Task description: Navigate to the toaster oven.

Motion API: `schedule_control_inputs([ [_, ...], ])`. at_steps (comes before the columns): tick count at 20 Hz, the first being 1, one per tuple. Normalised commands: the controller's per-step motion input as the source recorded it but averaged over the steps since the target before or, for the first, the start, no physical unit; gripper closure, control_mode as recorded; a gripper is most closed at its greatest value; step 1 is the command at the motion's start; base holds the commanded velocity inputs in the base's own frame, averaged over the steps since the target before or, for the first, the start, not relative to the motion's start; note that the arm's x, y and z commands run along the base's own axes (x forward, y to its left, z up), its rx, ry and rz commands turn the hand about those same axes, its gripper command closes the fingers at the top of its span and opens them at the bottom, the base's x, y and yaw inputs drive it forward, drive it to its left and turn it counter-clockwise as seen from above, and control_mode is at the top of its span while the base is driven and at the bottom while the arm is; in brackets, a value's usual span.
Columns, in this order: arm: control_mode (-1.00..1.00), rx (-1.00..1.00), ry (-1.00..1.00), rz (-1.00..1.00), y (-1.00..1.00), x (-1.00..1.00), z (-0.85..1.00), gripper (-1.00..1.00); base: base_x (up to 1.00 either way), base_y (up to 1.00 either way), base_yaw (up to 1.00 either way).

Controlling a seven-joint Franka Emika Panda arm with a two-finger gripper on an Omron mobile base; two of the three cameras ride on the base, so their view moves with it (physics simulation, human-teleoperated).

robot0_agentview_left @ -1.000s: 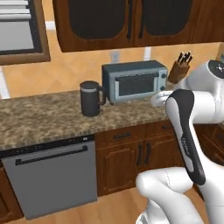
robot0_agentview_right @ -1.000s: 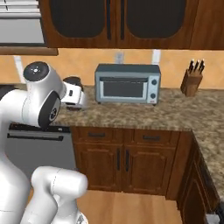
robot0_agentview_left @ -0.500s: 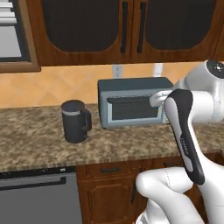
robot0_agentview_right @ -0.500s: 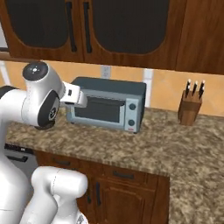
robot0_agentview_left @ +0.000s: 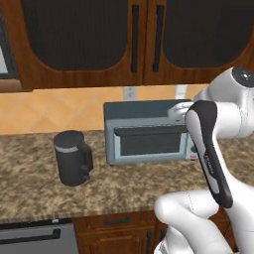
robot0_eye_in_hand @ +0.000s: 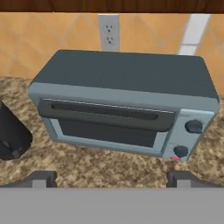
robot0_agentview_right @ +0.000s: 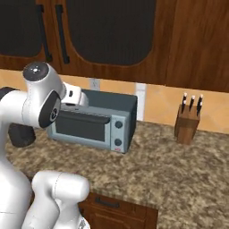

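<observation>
The toaster oven (robot0_agentview_left: pixel 148 133) is a wide grey-blue box with a dark glass door and a bar handle, standing on the granite counter against the back wall. Up close, the hand view looks down on the toaster oven (robot0_eye_in_hand: pixel 122 107), with two knobs and a red mark at its lower right. My gripper (robot0_eye_in_hand: pixel 113 178) hovers in front of and above it, open, its fingertips (robot0_eye_in_hand: pixel 42 178) wide apart with nothing between them. From the right base view the toaster oven (robot0_agentview_right: pixel 95 122) sits just behind my hand.
A dark cylindrical jug (robot0_agentview_left: pixel 73 158) stands left of the oven. A wooden knife block (robot0_agentview_right: pixel 188 121) stands to the right. Dark wood upper cabinets (robot0_agentview_left: pixel 134 39) hang above. A dishwasher (robot0_agentview_left: pixel 34 240) sits under the counter (robot0_agentview_left: pixel 30 196) at left. A wall outlet (robot0_eye_in_hand: pixel 109 30) is behind the oven.
The whole picture has shifted: the base has driven closer to the counter, so the toaster oven looks larger and nearer. The arm holds the same pose.
</observation>
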Motion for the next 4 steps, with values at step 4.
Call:
schedule_control_inputs([
  [4, 1.0, 0.0, 0.0, 0.0, 0.0, 0.0, 0.0, -1.0, 0.29, 0.0, 0.0],
])
